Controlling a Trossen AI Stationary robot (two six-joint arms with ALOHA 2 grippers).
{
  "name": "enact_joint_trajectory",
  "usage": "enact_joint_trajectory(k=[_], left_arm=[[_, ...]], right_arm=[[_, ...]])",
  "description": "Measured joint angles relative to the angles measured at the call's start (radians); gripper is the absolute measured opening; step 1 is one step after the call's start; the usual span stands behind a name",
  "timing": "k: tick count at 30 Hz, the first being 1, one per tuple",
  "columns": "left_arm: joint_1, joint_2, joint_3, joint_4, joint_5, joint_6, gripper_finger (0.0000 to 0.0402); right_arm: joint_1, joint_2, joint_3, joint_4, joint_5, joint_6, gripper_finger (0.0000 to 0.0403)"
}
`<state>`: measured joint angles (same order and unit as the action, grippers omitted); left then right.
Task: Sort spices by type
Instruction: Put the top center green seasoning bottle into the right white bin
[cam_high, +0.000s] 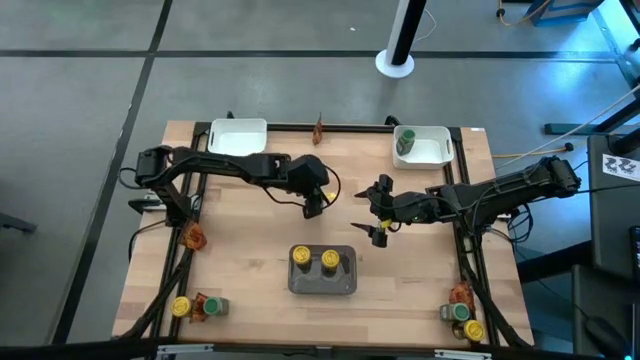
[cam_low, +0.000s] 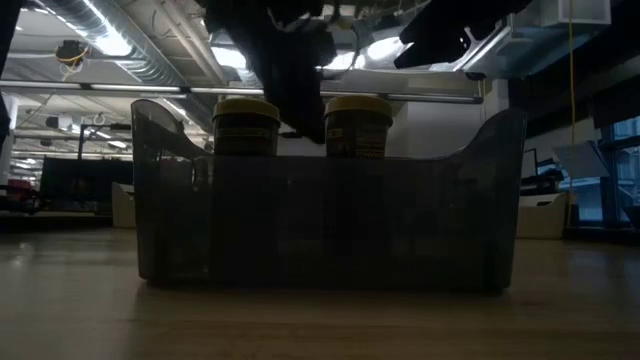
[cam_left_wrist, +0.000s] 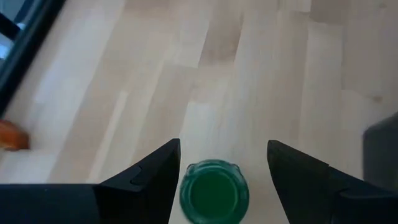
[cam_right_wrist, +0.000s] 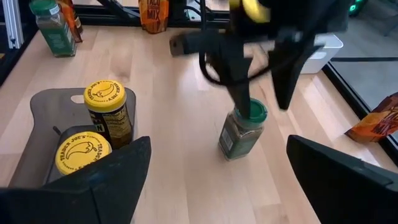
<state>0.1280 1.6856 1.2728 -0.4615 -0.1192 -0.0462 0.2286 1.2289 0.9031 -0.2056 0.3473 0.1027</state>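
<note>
**Three jars sorted, many spices left**

High view: two yellow jars (cam_high: 300, 258) stand side by side in the grey tray (cam_high: 323, 287) at the middle front. One green jar is in the right white tray (cam_high: 436, 150). The left white tray (cam_high: 238, 137) holds nothing. Packets (cam_high: 194, 237) and other jars wait near the table's edges and front corners, so I judge that less than half of the task is done. The left gripper (cam_high: 313, 203) hangs over the middle of the table, behind the grey tray. The right gripper (cam_high: 380, 215) is just beside it.

Low view: both yellow jars show upright behind the tray's dark wall, lids up. Dark arm parts hang above them. The claws I cannot read here.

Left wrist view: the camera looks straight down on the round lid of the green jar (cam_left_wrist: 213, 191), so its long axis is vertical. This jar stands on the bare wood between the two fingers (cam_left_wrist: 149, 177). One finger is at the lid's edge, the other stands a little apart. The claw is around the jar but not clamped.

Right wrist view: the same jar stands upright, lid up, near the grey tray, with the left claw over it. The right claw is wide and holds nothing.
</note>
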Motion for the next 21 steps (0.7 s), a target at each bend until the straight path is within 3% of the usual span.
enact_joint_trajectory(k=[9, 16, 21], left_arm=[[-0.029, -0.194, -0.001, -0.206, -0.035, -0.031, 0.0224], [-0.068, -0.477, -0.249, -0.155, -0.089, -0.046, 0.0224], [-0.076, -0.692, -0.486, 0.079, -0.089, -0.005, 0.0224]], right_arm=[[0.000, 0.000, 0.000, 0.064, 0.036, 0.006, 0.0374], [-0.002, 0.086, 0.000, 0.223, 0.103, -0.040, 0.0374], [-0.048, 0.187, 0.000, 0.344, 0.139, -0.082, 0.0374]])
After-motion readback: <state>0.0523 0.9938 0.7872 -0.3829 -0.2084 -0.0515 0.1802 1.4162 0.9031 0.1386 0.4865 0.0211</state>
